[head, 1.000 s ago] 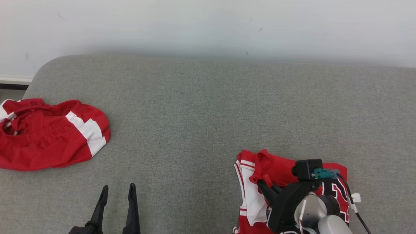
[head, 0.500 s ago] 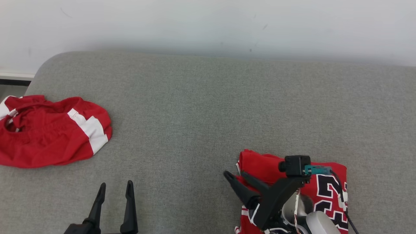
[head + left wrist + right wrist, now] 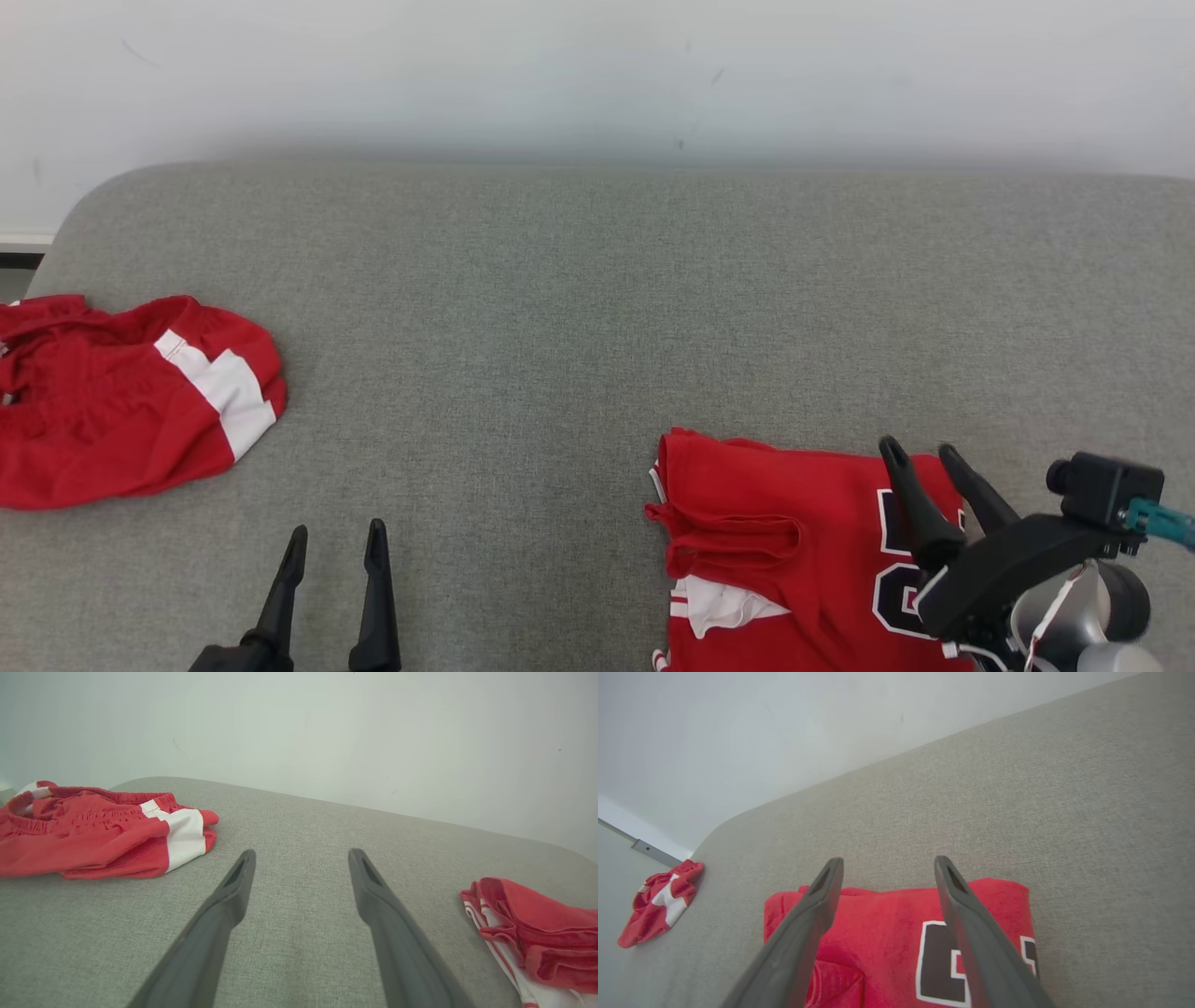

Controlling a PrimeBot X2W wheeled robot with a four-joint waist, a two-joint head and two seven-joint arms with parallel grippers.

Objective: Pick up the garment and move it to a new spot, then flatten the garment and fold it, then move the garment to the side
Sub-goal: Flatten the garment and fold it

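The garment, a red jersey (image 3: 766, 523) with dark numerals and white trim, lies folded on the grey cushion at the lower right. Its left edge is bunched into a small ridge. My right gripper (image 3: 918, 450) hovers open above the jersey's right part, over the numerals, holding nothing. The right wrist view has the open fingers of this gripper (image 3: 888, 859) spread over the jersey (image 3: 887, 924) near its far edge. My left gripper (image 3: 337, 532) stands open and empty at the lower left, well clear of the cloth. Its wrist view shows the gripper (image 3: 302, 851) with the jersey (image 3: 528, 919) off to its right.
A second red garment with a white band, crumpled shorts (image 3: 121, 411), lies at the cushion's left edge, also seen as the shorts (image 3: 93, 826) and the shorts (image 3: 658, 900). The grey cushion (image 3: 560, 327) stretches wide between the two garments. A white wall (image 3: 597, 75) runs behind it.
My right gripper opened, let go of the jersey's left fold and swung to the right over the numerals. The fold now lies on the jersey. The head camera shifted slightly.
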